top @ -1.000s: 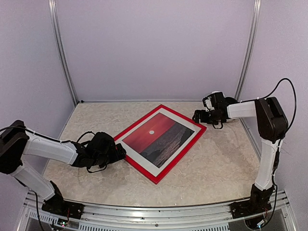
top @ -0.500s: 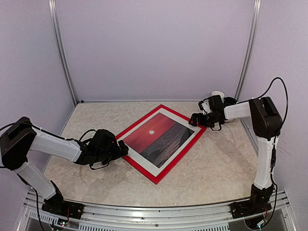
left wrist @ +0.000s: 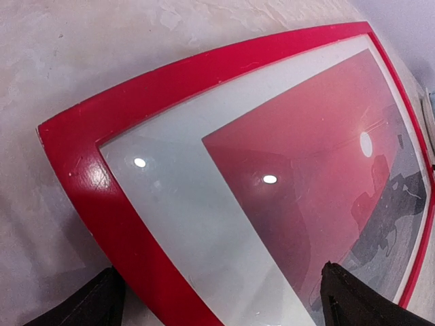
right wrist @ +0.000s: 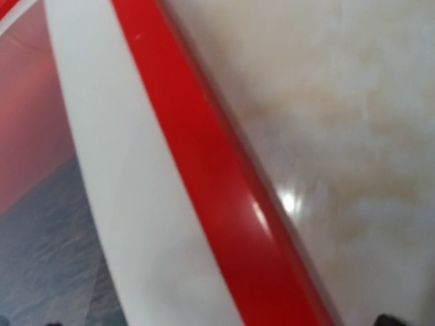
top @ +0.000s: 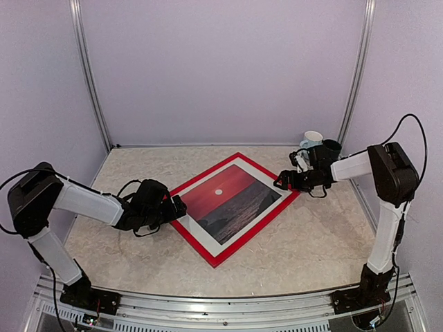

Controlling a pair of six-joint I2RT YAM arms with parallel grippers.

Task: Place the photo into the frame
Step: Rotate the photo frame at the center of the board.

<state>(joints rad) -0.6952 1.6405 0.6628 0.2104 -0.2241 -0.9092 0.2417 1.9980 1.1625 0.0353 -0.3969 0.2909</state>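
The frame [top: 257,225], red-faced, lies flat on the table as a diamond, and the photo [top: 225,200] of a red sunset sits inside it within a white mat. My left gripper [top: 176,207] is at the frame's left corner, open. In the left wrist view its fingers [left wrist: 95,305] straddle the frame [left wrist: 88,170]: one is over the table, the other over the photo [left wrist: 326,156]. My right gripper [top: 282,181] hangs open at the right corner. The right wrist view shows the frame's red edge [right wrist: 217,190], the mat and a strip of photo [right wrist: 34,224] between wide jaws.
A white mug [top: 312,139] stands at the back right, just behind the right arm. The marbled table [top: 311,235] is walled in by pale panels at the back and on both sides.
Both grippers have closed in on the frame's corners, the left moving right and the right moving nearer. The frame has turned slightly. The mug has come more fully into view.
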